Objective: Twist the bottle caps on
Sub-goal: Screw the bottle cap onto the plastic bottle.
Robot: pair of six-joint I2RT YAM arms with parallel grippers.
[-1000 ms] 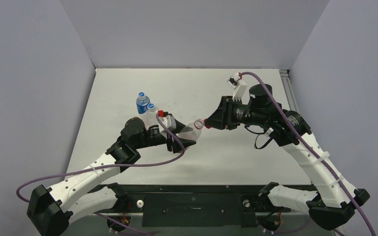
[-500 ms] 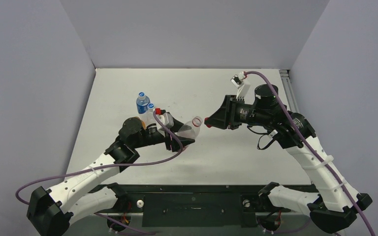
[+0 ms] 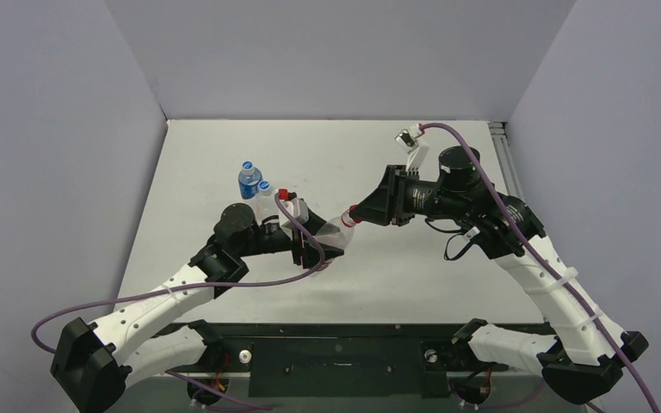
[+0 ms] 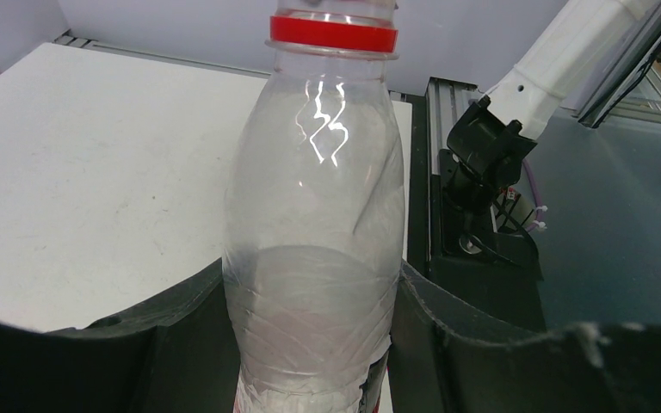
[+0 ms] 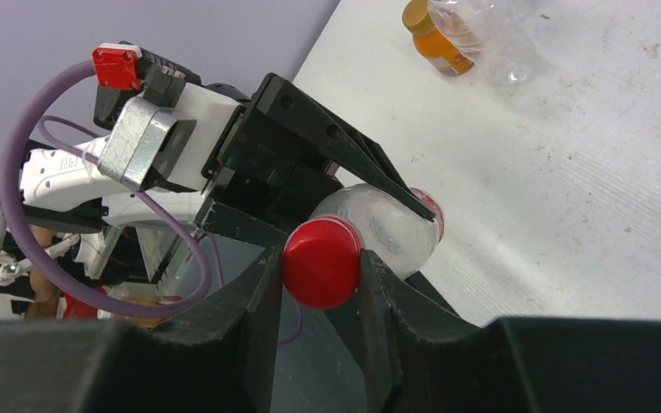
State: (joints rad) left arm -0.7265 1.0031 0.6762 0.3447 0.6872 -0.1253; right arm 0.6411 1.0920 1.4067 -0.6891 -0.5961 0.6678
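White counter (image 3: 224, 155) lay beneath both arms. Above its middle, the left claw (image 3: 325, 249) gripped the tilted clear bottle (image 3: 334, 229). The right claw (image 3: 359, 212), clenched on the red cap (image 5: 322, 262), had closed the earlier gap, bringing the cap to the bottle's mouth.

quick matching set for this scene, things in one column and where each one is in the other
1 red cap
2 clear bottle
3 blue-label bottle
4 orange-gold cap

a upright on the table
b between the fingers of the right tool
c on a small orange bottle
d gripped by the left tool

Pairs: 1-b, 2-d, 3-a, 4-c
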